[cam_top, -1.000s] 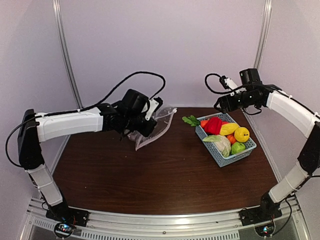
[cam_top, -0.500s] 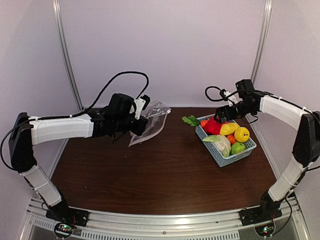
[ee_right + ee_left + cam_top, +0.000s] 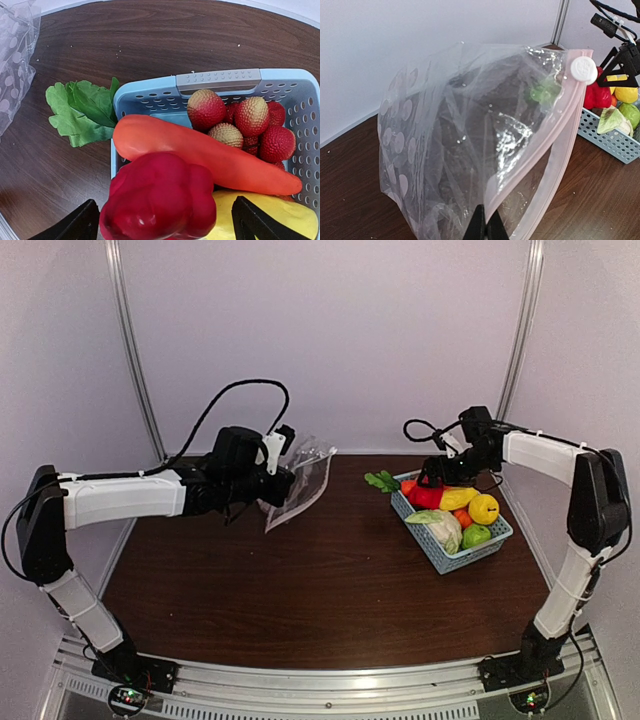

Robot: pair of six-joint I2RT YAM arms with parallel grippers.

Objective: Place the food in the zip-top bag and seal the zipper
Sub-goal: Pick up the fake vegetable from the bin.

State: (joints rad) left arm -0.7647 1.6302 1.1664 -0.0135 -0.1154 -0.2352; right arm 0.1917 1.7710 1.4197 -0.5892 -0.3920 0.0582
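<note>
- Top external: left gripper [image 3: 281,480] holds the zip-top bag [image 3: 310,475] aloft, well left of the basket [image 3: 462,558]; all food [image 3: 452,508] but the green leaves lies in the basket.
- Left wrist: jaws pinch the bag's mouth; zipper [image 3: 562,125] unsealed.
- Right wrist: right gripper [image 3: 162,222] spread wide over the basket's red pepper [image 3: 160,195], gripping nothing.

A: Which colours are seen on the zip-top bag [image 3: 445,165]?
B: Clear film is shown, patterned on one side with white polka dots. The zipper [image 3: 540,150] is pale pink, its slider [image 3: 583,69] white.
A: And the basket [image 3: 145,97]?
B: Light-blue mesh is pictured around a red pepper [image 3: 160,200], an orange long vegetable [image 3: 200,150], red-yellow knobbly fruits [image 3: 206,109] and a yellow fruit [image 3: 265,220] — green leaves [image 3: 82,112] are seen against the table's [image 3: 150,40] dark brown grain.
</note>
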